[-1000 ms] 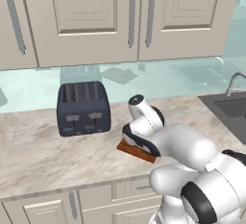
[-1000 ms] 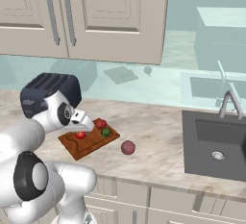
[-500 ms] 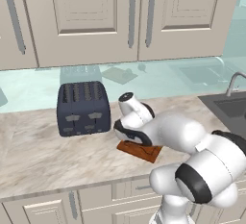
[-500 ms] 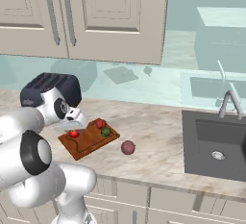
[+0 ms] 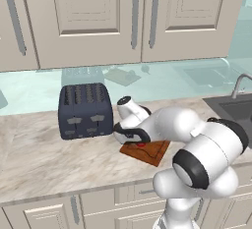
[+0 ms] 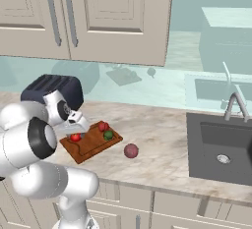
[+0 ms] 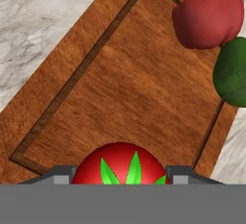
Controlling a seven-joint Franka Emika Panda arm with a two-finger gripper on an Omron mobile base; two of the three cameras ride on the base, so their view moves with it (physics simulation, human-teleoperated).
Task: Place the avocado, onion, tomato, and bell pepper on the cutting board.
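Note:
My gripper (image 7: 121, 175) is shut on the tomato (image 7: 120, 164), a glossy red ball with a green leafy star, low over the near end of the cutting board (image 7: 129, 83). The red bell pepper (image 7: 207, 16) and the dark-green avocado (image 7: 233, 71) lie side by side at the board's far end. From the right base view, the tomato (image 6: 75, 137) is at the left end of the cutting board (image 6: 91, 147), under the gripper (image 6: 78, 130); the bell pepper (image 6: 102, 126) and avocado (image 6: 108, 135) rest on it. The mauve onion (image 6: 131, 150) sits on the counter just right of the board.
A dark toaster (image 5: 84, 110) stands on the counter close to the left of the board (image 5: 152, 152). A sink (image 6: 224, 147) with a faucet (image 6: 234, 100) lies at the far right. Cabinets hang above the back wall.
The arm has swung left and the hand has carried the tomato a little toward the board's left end. The pepper, avocado and onion have not moved.

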